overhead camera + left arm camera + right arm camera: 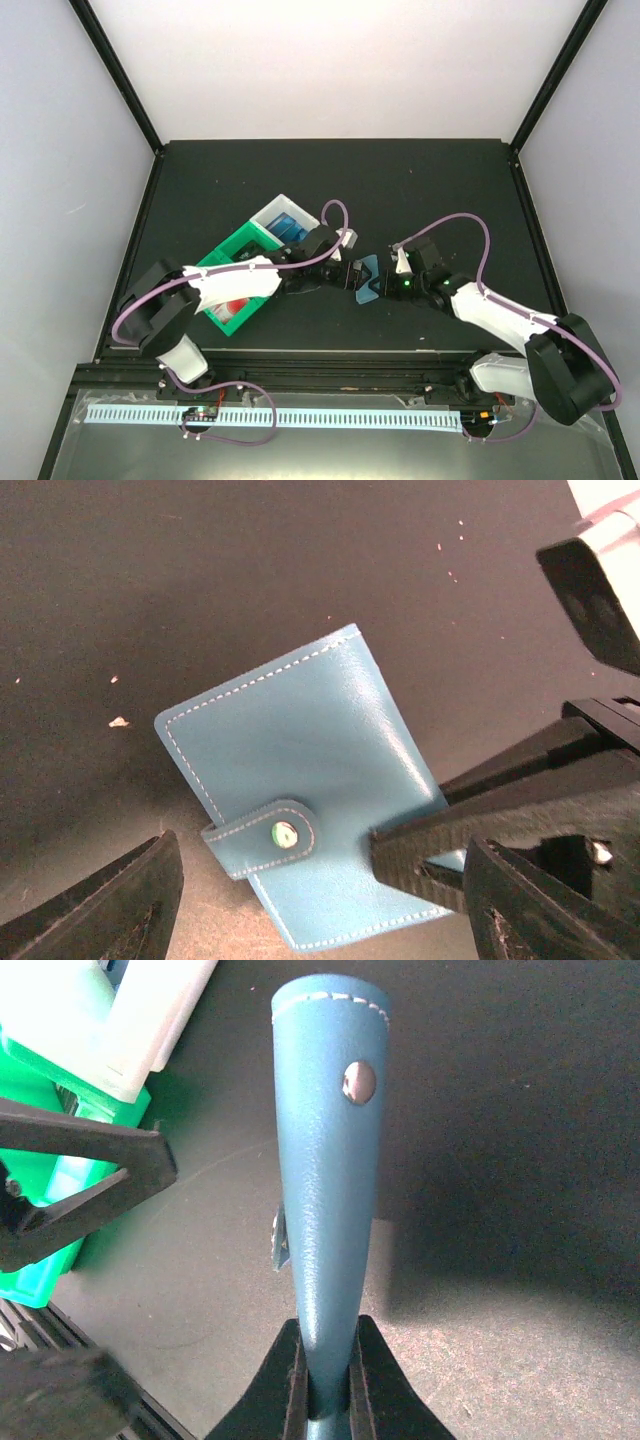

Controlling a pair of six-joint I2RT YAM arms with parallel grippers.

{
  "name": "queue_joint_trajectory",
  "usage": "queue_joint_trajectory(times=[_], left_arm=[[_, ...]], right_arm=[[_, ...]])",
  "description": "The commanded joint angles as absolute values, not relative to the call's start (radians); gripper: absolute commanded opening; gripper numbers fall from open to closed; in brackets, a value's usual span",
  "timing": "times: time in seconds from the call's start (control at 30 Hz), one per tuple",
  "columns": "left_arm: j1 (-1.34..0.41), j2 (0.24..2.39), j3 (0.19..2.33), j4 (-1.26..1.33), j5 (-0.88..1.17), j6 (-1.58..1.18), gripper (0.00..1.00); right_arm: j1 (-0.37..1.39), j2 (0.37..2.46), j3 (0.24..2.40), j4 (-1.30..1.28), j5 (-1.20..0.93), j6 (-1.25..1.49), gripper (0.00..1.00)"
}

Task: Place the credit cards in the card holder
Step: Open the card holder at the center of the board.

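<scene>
both arms reaching inward, left hand (343, 276) wide apart, right hand (325, 1365) pinched tight on the card holder (325, 1170)

Black matte table (420, 190), dusted with a few pale specks. Carries, askew to its edges and left of centre, a green plastic bin (232, 248) with a white plastic bin (272, 207) against its far end.
</scene>
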State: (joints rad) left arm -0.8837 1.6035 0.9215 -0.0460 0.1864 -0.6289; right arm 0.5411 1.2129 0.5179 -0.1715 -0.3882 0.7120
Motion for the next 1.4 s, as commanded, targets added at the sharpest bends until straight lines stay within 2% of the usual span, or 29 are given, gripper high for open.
queue_joint_trajectory(times=[0.0,0.23,0.47,0.63,0.9,1.23,1.37], left_arm=[[-0.881,1.653,0.976,-0.104,0.188,-0.618,0.77],[-0.881,1.7,0.995,-0.133,0.198,-0.625,0.66],[-0.88,1.722,1.011,-0.206,0.068,-0.641,0.49],[-0.878,1.724,1.005,-0.245,-0.012,-0.653,0.41],[-0.872,1.712,1.002,-0.25,-0.021,-0.648,0.34],[-0.864,1.685,0.986,-0.149,0.141,-0.627,0.34],[-0.862,1.691,0.987,-0.155,0.163,-0.639,0.29]], right_arm=[[0.549,1.183,0.547,-0.173,-0.399,0.706,0.01],[0.549,1.179,0.551,-0.17,-0.432,0.706,0.01],[0.549,1.169,0.558,-0.195,-0.426,0.691,0.01],[0.55,1.162,0.57,-0.232,-0.384,0.686,0.01],[0.549,1.16,0.578,-0.247,-0.368,0.69,0.01],[0.55,1.162,0.58,-0.237,-0.389,0.693,0.01],[0.548,1.157,0.578,-0.223,-0.404,0.7,0.01]])
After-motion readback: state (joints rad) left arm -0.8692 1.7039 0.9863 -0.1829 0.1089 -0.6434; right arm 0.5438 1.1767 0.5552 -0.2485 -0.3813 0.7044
